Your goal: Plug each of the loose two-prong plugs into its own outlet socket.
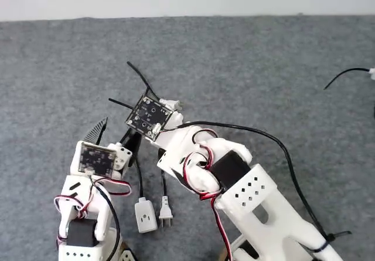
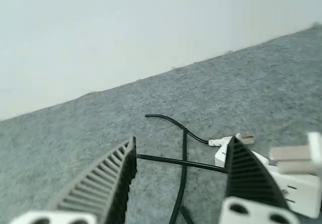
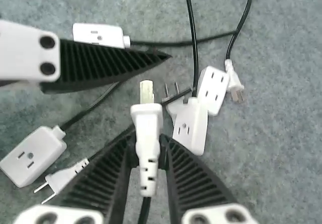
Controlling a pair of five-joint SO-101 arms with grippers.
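While right gripper [image 3: 149, 142] clamps plug [image 3: 147, 123] by its body, prongs jut free, aimed toward left gripper's fingers, well above carpet. At near left, left gripper [image 2: 182, 148] gapes wide, empty, probably to take plug from right gripper.

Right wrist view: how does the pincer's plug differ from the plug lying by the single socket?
The held plug is clamped in the right pincer; the loose plug is ungripped. The held plug is off the carpet; the loose plug lies flat on it. Both white, black-corded, unplugged.
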